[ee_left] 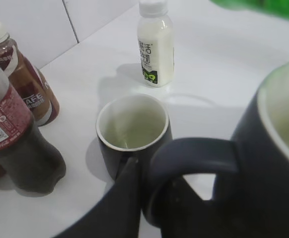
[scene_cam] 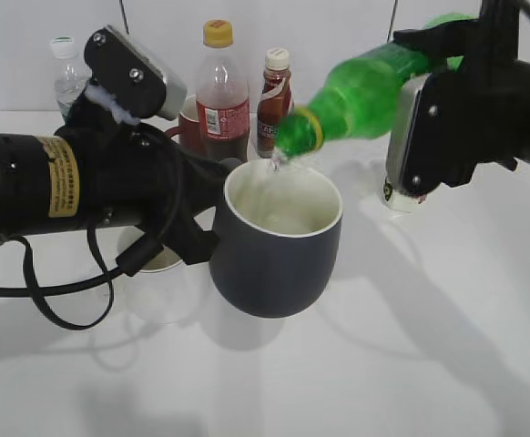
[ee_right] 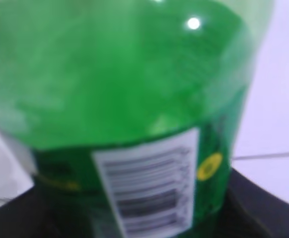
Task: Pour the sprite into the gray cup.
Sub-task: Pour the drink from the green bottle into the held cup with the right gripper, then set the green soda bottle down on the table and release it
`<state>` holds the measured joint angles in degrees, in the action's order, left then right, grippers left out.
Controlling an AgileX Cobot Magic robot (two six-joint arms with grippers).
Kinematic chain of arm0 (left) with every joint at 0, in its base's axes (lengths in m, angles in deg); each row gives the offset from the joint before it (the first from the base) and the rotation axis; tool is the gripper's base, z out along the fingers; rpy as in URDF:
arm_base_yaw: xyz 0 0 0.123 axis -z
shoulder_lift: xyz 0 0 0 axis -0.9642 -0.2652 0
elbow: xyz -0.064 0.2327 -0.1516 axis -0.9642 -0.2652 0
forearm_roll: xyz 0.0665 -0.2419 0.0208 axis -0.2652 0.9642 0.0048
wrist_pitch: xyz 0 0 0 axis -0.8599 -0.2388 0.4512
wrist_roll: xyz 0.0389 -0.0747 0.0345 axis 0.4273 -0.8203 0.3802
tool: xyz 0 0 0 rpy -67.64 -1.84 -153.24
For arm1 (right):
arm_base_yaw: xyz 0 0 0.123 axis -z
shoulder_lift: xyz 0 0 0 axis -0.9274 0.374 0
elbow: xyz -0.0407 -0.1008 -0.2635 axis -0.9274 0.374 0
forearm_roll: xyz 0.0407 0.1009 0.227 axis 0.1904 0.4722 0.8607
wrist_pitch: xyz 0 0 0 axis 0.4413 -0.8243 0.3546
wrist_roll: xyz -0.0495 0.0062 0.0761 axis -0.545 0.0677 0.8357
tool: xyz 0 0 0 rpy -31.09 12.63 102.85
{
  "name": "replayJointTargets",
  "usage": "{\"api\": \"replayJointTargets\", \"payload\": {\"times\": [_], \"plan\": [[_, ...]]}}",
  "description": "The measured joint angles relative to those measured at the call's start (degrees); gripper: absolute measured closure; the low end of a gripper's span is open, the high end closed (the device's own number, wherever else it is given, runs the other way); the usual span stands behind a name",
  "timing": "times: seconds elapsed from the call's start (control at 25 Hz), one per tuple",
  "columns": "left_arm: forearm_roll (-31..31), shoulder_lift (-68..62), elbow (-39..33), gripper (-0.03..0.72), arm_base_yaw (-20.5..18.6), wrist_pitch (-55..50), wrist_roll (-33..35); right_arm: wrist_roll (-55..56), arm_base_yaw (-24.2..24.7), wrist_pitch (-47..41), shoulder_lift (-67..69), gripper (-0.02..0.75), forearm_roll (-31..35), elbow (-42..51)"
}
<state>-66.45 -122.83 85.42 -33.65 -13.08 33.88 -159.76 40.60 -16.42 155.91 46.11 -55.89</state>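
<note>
My right gripper [scene_cam: 447, 55] clamps the sprite [scene_cam: 365, 91], tipped neck-down toward the left, mouth just over the cup's [scene_cam: 279, 246] far rim, a thin stream falling. My left gripper [scene_cam: 197, 241] pinches the cup's handle [ee_left: 194, 153], held above mid-table. Bottles crowd the back edge; the front lies open.

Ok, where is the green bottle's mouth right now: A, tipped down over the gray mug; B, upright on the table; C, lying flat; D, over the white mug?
A: the sprite, held by the right end effector, tilts mouth-down over the gray cup, which the left end effector holds lifted.
</note>
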Motion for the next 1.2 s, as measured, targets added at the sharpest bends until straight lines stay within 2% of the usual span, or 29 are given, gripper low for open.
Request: {"api": "replayJointTargets", "payload": {"times": [0.24, 0.4, 0.48, 0.6, 0.76, 0.84, 0.92, 1.0, 1.2], "plan": [[0.00, 0.00, 0.00, 0.626, 0.00, 0.00, 0.00, 11.36, 0.00, 0.00, 0.29, 0.311, 3.13, 1.09], [0.00, 0.66, 0.00, 0.626, -0.29, 0.00, 0.00, 24.27, 0.00, 0.00, 0.41, 0.311, 3.37, 3.62], [0.00, 1.54, 0.04, 0.626, -0.71, 0.08, 0.00, 32.92, 0.00, -0.47, 0.55, 0.311, 2.15, 4.45], [0.07, 2.65, 0.04, 0.626, -1.96, 0.18, 0.00, 49.38, 0.00, -2.07, 0.55, 0.311, -3.56, 4.79], [0.61, 4.10, 0.04, 0.626, -5.91, 0.23, 0.00, 74.85, 0.02, -1.45, 0.55, 0.311, -7.44, 4.79], [0.85, 5.61, -0.62, 0.626, -9.79, 0.47, 0.00, 83.34, 0.72, -0.75, 0.55, 0.311, -7.63, 4.79], [1.98, 7.56, -2.73, 0.626, -14.85, 1.94, 0.15, 87.30, 2.01, -0.06, 0.55, 0.311, -8.03, 4.81], [4.88, 9.27, -6.62, 0.626, -22.03, 5.60, 2.12, 89.15, 3.99, 0.76, 0.55, 0.312, -8.03, 5.34], [17.64, 8.43, -16.61, 0.626, -39.94, 16.55, 11.67, 93.18, 10.64, 5.00, 0.62, 0.312, -8.08, 10.16]]}}
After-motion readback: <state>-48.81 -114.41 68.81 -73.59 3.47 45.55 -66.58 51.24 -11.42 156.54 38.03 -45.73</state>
